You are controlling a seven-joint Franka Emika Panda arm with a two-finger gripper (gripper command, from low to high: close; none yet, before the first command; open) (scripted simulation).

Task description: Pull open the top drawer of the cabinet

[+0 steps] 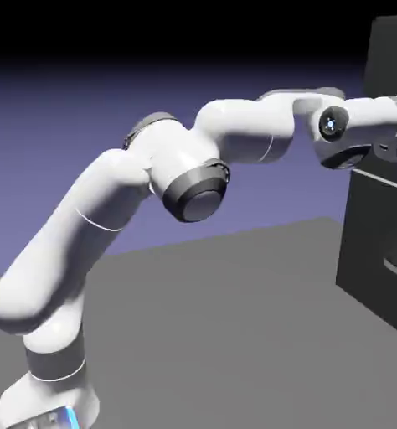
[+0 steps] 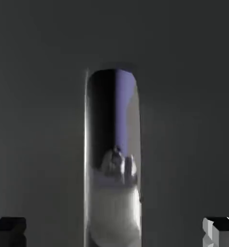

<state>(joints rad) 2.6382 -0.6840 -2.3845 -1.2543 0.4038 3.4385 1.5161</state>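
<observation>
The top drawer (image 1: 386, 63) is placed at the upper right of the exterior view, toward two o'clock from the picture's middle, on the cabinet (image 1: 369, 260), with its front met by the hand. In the hand view its handle (image 2: 114, 207) is seen running from twelve to six o'clock, its lower stretch lying between the fingertips of the gripper (image 2: 114, 232). These are set at about eight and four o'clock from the handle's middle, wide apart, with a gap left on either side and nothing held. The long axis thus lies across the closing direction, so a straight squeeze is judged to be called for before any pull. The handle is smooth, mirror-bright metal, a slim bar with a rounded top end; the drawer front is flat, matte and charcoal-black.
</observation>
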